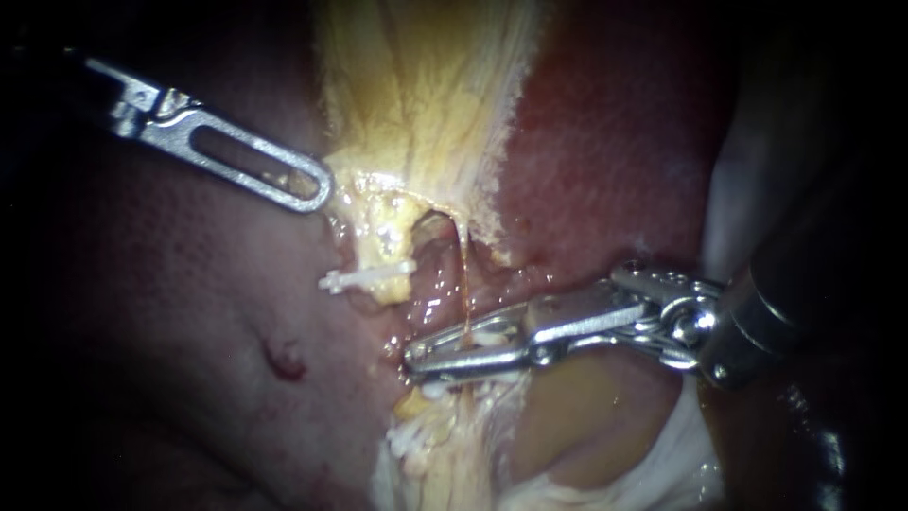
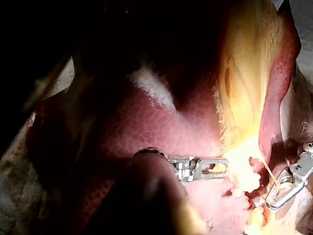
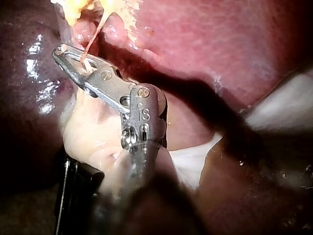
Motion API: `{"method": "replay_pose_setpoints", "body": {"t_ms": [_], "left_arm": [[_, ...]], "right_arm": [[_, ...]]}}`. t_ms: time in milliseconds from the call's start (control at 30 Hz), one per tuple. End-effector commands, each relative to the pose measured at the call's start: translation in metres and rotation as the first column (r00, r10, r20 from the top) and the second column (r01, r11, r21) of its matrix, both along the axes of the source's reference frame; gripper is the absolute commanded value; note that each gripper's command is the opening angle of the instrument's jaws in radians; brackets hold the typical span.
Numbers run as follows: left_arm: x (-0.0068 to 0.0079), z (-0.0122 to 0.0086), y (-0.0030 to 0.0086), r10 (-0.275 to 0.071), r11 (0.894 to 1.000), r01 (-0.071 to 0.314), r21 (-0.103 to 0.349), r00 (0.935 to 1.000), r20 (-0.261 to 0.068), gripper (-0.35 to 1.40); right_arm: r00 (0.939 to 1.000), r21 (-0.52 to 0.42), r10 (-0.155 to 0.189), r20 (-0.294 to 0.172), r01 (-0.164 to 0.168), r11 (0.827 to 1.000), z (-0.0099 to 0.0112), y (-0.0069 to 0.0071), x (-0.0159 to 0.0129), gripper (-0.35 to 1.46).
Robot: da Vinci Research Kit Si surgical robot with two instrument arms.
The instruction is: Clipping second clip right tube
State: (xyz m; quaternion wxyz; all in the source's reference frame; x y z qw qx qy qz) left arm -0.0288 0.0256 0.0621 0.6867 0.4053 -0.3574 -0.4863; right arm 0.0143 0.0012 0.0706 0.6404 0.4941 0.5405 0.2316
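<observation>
Where right tube (image 1: 465, 276) crosses, right pincer (image 1: 413, 361) clamped across it

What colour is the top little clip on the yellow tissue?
The clip is white; the endoscope view shows it best.

It is a surgical training bench: bare liver (image 1: 615, 142) at two o'clock, white cloth (image 1: 686, 454) at five, the steel left instrument (image 1: 320, 189) at ten.

Liver (image 1: 605, 142) on white cloth (image 1: 683, 462)
</observation>
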Motion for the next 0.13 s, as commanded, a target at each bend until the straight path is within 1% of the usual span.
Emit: {"method": "replay_pose_setpoints", "body": {"t_ms": [33,133], "left_arm": [[0.0,0.0,0.0,0.0,1.0,0.0,0.0,1.0,0.0,-0.35],[0.0,0.0,0.0,0.0,1.0,0.0,0.0,1.0,0.0,-0.35]], "right_arm": [[1.0,0.0,-0.003,-0.001,0.003,1.0,0.0001,0.0,0.0,-0.35],[1.0,0.0,-0.003,-0.001,0.003,1.0,0.0002,0.0001,-0.0001,-0.35]]}}
